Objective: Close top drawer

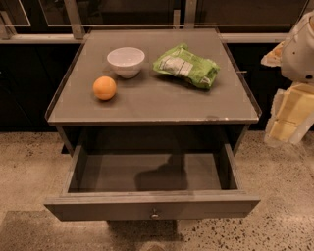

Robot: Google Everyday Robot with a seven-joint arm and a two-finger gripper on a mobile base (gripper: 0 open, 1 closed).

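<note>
Camera view, from above: grey cabinet with the top drawer pulled out toward the viewer, long axis left to right; the gripper hangs at far right, beyond the drawer front and up-right of it, open or closed cannot be told; green bag, white bowl, orange on top; knob at front centre.

We see a speckled beige terrazzo floor under a grey side table, with dark glazed panels in metal frames behind it, all in dim warm light.
</note>
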